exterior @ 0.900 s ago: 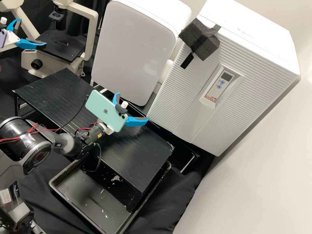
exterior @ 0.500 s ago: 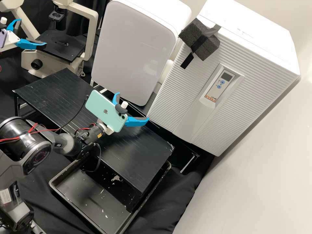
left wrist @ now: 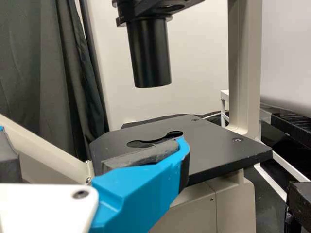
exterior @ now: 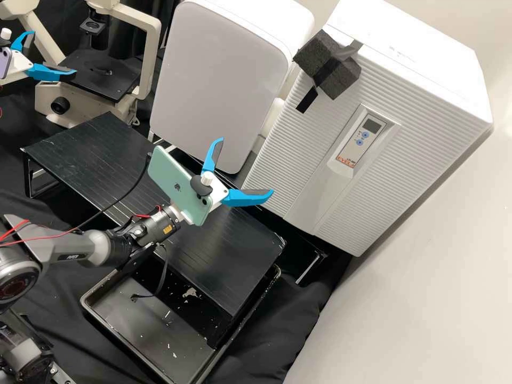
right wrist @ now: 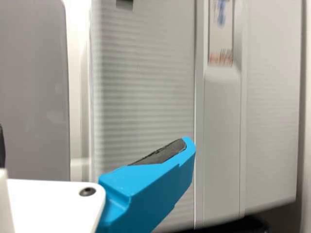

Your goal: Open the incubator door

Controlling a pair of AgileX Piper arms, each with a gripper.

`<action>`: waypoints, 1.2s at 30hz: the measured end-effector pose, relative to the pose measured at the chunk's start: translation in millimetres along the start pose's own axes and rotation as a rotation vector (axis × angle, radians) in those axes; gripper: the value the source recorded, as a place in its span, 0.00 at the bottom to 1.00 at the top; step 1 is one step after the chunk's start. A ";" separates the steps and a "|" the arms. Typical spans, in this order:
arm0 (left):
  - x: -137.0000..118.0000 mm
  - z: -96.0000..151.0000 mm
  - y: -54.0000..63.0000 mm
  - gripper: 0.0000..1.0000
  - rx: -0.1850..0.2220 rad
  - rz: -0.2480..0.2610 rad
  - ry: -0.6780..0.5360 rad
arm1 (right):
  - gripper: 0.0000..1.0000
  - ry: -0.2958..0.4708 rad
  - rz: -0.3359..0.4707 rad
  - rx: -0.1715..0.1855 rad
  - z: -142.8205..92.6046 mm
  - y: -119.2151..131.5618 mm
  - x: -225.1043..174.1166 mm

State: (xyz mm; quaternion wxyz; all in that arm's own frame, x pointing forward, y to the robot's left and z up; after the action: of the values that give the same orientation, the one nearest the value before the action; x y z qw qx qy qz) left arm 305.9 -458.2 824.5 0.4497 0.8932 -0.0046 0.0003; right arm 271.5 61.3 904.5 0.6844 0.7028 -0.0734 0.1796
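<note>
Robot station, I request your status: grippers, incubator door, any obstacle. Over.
Right gripper open, before incubator door; left gripper open, by microscope. Door shut. Foam block taped high on it, perhaps in the way.

Beige microscope [exterior: 153, 64] with flat black stage [exterior: 98, 77], dark curtain [left wrist: 34, 63] behind. Smooth white round-cornered cabinet [exterior: 218, 80] standing upright near microscope. Low black table [exterior: 234, 266] on folding metal legs, scuffed top. Shallow black tray [exterior: 133, 320], pale flecks inside, partly under table edge. Black cloth [exterior: 277, 325] around tray.
</note>
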 end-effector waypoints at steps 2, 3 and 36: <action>0.0 0.0 0.0 1.00 0.000 0.000 0.000 | 1.00 0.032 0.029 0.001 -9.2 8.1 8.3; 0.0 0.0 0.0 1.00 0.000 0.000 0.000 | 1.00 0.035 0.032 0.001 -10.8 9.4 11.0; 0.0 0.0 0.0 1.00 0.000 0.000 0.000 | 1.00 -0.170 0.365 -0.136 -115.3 11.2 53.0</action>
State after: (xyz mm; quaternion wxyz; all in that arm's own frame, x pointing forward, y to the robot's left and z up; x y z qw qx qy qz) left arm 305.9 -458.2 824.5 0.4497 0.8932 -0.0046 0.0003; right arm 299.0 182.3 933.6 0.6777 0.6428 -0.2687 0.2353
